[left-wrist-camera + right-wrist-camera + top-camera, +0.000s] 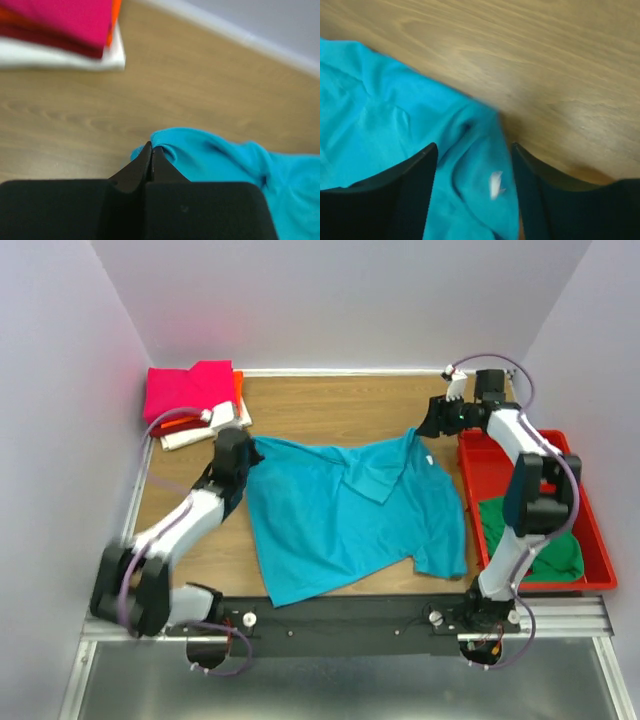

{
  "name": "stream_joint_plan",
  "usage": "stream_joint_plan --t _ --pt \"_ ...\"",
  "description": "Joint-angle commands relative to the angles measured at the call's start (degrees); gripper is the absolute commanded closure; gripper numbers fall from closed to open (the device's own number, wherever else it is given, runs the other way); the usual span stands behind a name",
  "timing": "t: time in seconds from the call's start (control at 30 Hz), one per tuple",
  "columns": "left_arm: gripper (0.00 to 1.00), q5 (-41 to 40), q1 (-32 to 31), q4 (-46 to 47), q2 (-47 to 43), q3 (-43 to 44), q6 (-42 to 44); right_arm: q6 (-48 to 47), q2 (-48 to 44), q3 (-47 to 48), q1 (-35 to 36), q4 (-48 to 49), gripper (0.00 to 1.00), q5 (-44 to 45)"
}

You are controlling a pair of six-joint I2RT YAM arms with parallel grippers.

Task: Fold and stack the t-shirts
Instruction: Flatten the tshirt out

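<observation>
The teal t-shirt lies spread and rumpled across the middle of the table. My left gripper is shut on the shirt's far left edge; its fingertips pinch the cloth. My right gripper is open above the shirt's far right corner; its fingers straddle the teal cloth and the small white label. A folded stack of magenta, orange and cream shirts sits at the far left corner and shows in the left wrist view. A green shirt lies in the red tray.
The red plastic tray stands along the table's right side, close to the right arm. White walls enclose the table at the back and both sides. A metal rail runs along the near edge.
</observation>
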Motion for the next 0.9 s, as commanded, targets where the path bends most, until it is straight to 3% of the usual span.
stream_joint_plan --t 0.0,0.07,0.13,0.2,0.23,0.27,0.37,0.47,0.6,0.87 --pt "0.77 16.7 5.08 -1.27 17.91 10.17 -0.04 1.07 5.41 7.86 1.09 2.48 0.21 10.91" --pt "0.59 19.44 6.23 -5.16 26.17 16.4 0.42 -1.98 5.6 8.92 1.09 0.99 0.18 11.37" --pt "0.53 19.46 6.23 -5.18 27.7 17.75 0.16 -4.89 3.76 7.44 1.18 0.63 0.13 9.71" --pt "0.4 19.38 6.23 -5.09 25.61 18.28 1.64 -12.26 0.26 4.03 2.23 -1.03 0.11 5.23" --pt "0.4 18.59 6.23 -5.53 23.34 18.63 2.61 -15.86 -0.72 3.13 2.58 -2.78 0.09 0.34" --pt "0.39 18.15 6.23 -6.14 21.92 19.42 3.4 -26.86 -1.51 2.25 2.85 -5.76 0.1 -2.06" --pt "0.33 13.59 6.5 -10.18 16.75 22.13 7.17 -44.82 -4.15 -2.93 8.11 -16.57 0.1 -4.63" --pt "0.32 11.3 7.02 -14.31 12.16 24.25 12.35 -53.83 -6.35 -8.82 13.65 -17.04 0.13 -2.36" --pt "0.31 6.99 8.42 -18.71 7.41 23.22 17.19 -52.38 -4.78 -8.31 19.28 -16.95 0.24 0.99" --pt "0.31 13.14 8.87 -15.29 -1.11 11.17 21.6 -55.87 -1.7 -10.32 23.67 -17.04 0.32 9.24"
